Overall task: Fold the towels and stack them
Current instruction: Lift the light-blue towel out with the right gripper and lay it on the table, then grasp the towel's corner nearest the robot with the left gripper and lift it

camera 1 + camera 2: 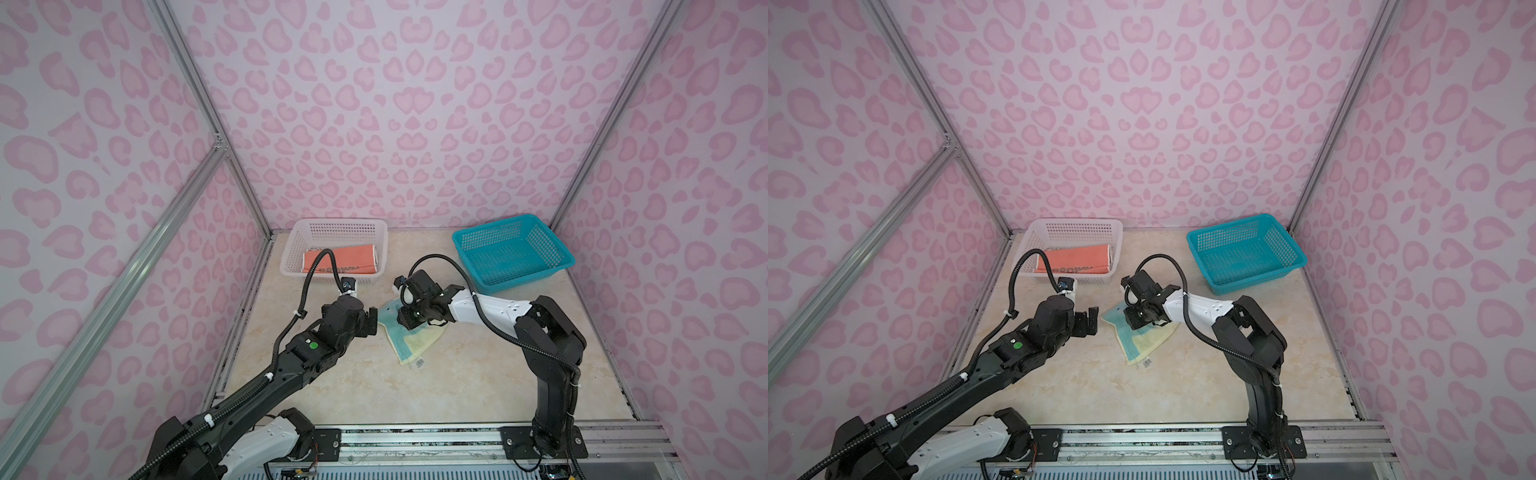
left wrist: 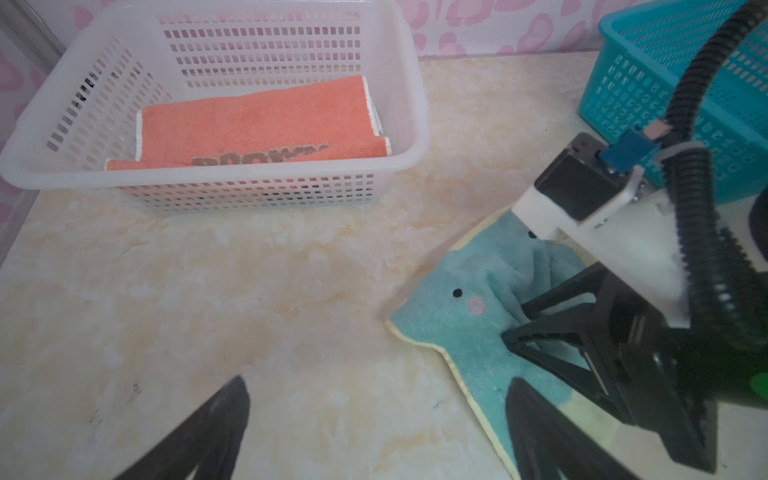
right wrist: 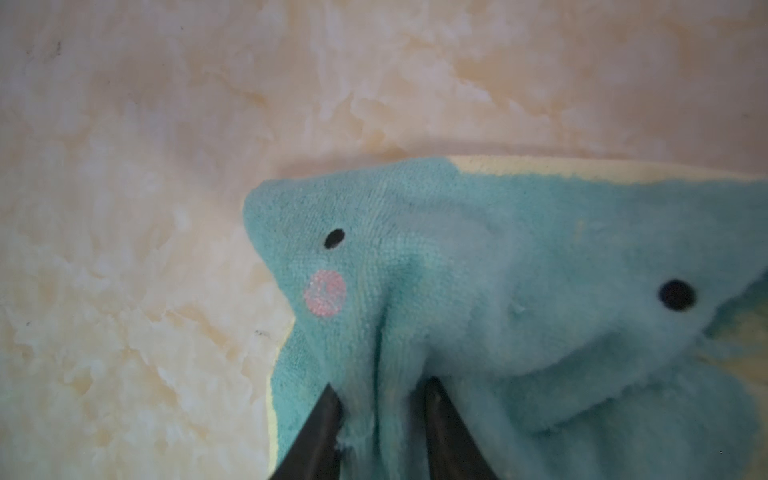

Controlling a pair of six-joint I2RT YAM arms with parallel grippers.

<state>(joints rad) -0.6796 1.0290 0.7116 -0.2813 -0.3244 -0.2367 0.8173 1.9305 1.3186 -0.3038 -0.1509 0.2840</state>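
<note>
I am finding one folded orange terry towel with brown lettering lying inside the white perforated plastic basket. That part of the stack is looking done. The work in hand is the teal terry towel with a pale-yellow back and a small stitched face. It is lying on the marble-patterned tabletop, out from the white basket's front corner towards the arm bases, and is only part folded, with yellow backing showing. Its long axis is running slantwise away from the white basket, and the labelled end is lying farthest from it. The right gripper is sitting down on the middle of this towel. Its jaws are standing a little apart with a raised ridge of teal cloth between them, and I cannot tell whether they are pinching that ridge or only straddling it. The left gripper is hanging between the white basket and the towel's nearest corner with its jaws spread wide and nothing in them. In its wrist view one finger is overlapping the towel's edge and the other is over bare table. I am judging the left arm the nearer to that free corner, so the coming fold should turn on it reaching away from the white basket. The teal perforated plastic basket, well apart from the white basket, is holding no towel.
</note>
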